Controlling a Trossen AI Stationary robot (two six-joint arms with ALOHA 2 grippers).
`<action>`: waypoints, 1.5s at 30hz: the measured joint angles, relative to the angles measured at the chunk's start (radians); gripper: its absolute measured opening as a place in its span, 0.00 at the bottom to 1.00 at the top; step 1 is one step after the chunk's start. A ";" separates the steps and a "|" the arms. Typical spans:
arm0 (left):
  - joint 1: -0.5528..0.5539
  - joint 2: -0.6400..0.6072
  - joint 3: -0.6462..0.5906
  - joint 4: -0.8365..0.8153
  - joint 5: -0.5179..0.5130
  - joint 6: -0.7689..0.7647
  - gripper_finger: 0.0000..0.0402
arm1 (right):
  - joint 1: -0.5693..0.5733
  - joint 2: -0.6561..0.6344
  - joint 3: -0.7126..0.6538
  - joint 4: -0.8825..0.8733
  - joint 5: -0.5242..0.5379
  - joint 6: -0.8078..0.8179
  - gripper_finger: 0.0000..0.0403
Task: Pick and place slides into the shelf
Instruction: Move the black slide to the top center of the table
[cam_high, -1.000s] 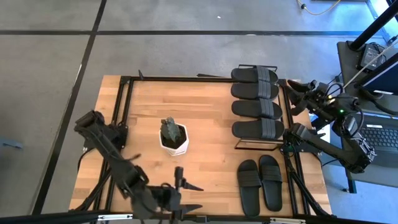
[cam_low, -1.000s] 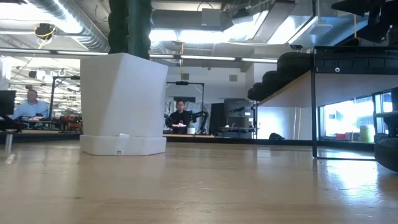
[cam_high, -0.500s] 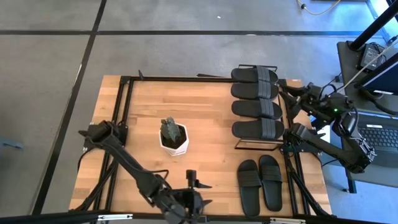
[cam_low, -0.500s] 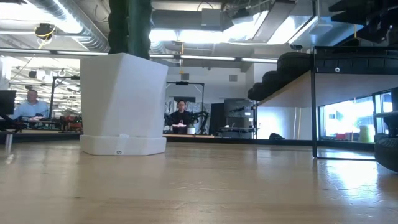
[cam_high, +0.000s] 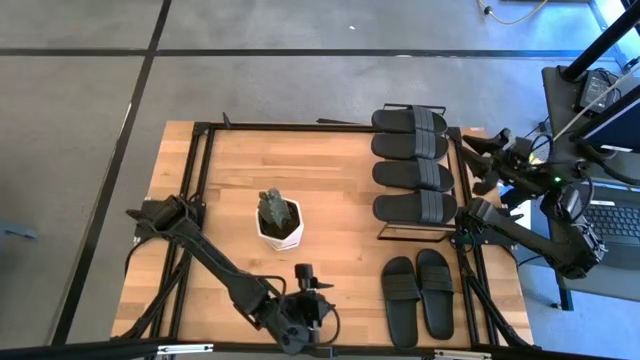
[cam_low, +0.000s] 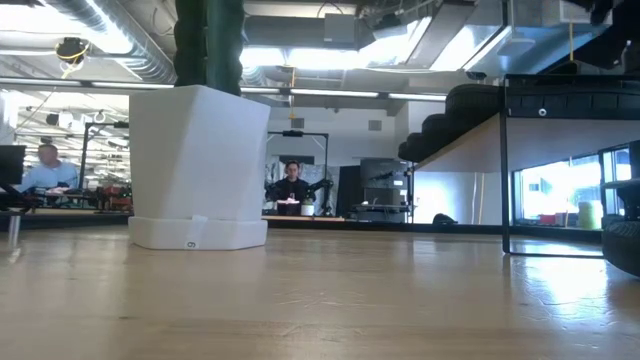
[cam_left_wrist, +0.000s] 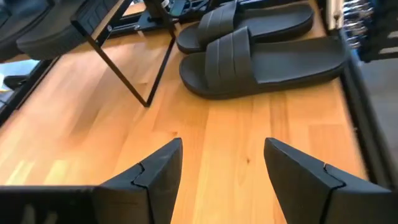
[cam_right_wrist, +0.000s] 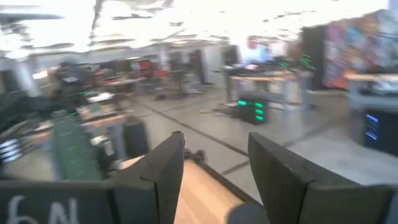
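Slides (cam_left_wrist: 261, 59) ahead of left claw (cam_left_wrist: 224, 168)

Both arms are dark, built of slim black links with bulkier joint housings and loose black cables. The left gripper (cam_left_wrist: 221, 168) has two matte black, angular, wedge-shaped fingers. The right gripper (cam_right_wrist: 214, 171) has the same dark, flat-faced fingers, and a small green light glows on the right arm's wrist.

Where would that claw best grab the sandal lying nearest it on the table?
Probably across the wide strap of the nearer slide, coming down from above. It lies flat, sole down, so the raised strap is the easiest part for the open left gripper to pinch.
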 joint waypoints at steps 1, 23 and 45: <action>0.000 0.013 0.000 0.007 -0.011 -0.001 0.54 | 0.000 0.000 0.009 0.000 -0.033 -0.015 0.44; 0.036 0.147 0.000 0.286 -0.004 0.036 0.54 | 0.008 0.638 0.792 -0.492 -0.138 -0.345 0.44; 0.059 0.147 0.000 0.317 0.002 0.026 0.54 | 0.779 1.086 1.002 -0.308 0.255 -0.366 0.44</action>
